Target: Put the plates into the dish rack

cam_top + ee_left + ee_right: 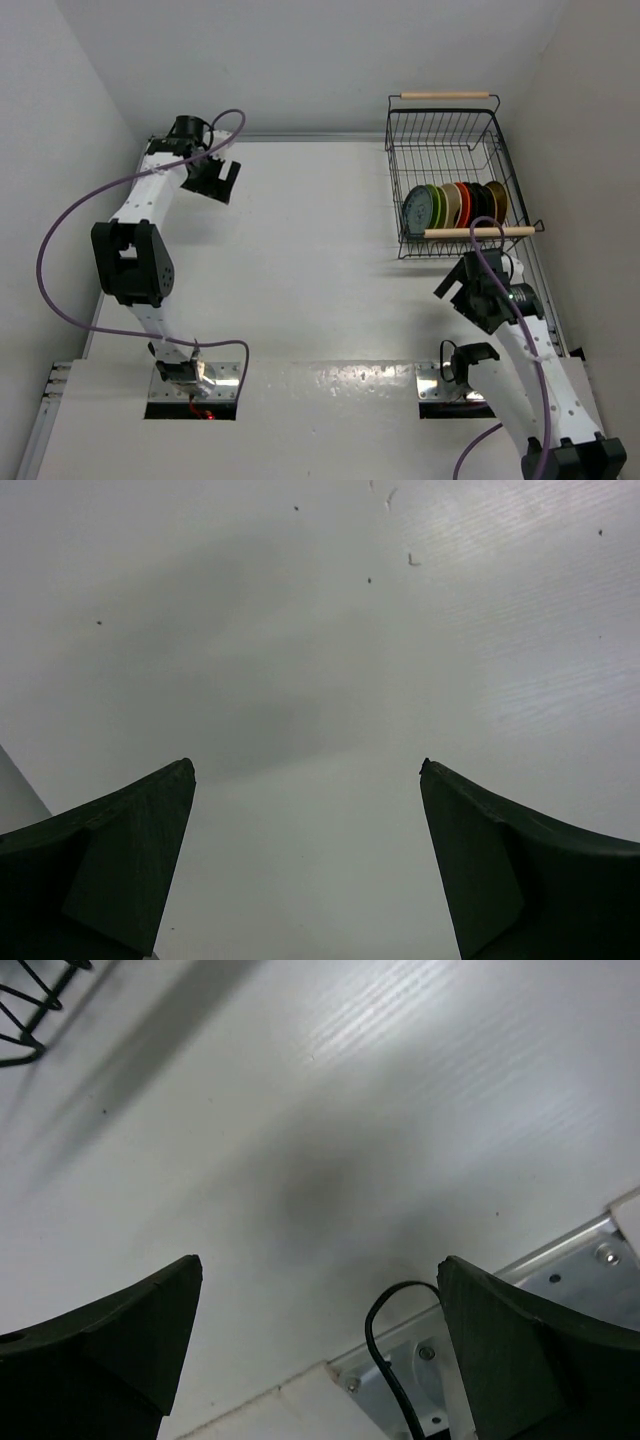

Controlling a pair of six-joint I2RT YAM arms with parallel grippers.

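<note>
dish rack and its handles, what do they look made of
The dish rack looks like thin black wire, probably coated metal: an open grid you can see through. Its two handles are pale matte bars, apparently bare wood going by the light tan colour.

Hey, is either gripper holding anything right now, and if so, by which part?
Nothing is held. The left gripper and the right gripper both stand open and empty; the plates in view stand in the dish rack.

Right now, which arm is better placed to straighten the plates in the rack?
Likely right: the right gripper, open, sits just beside the dish rack; the left gripper is across the table at the far-left corner.
</note>
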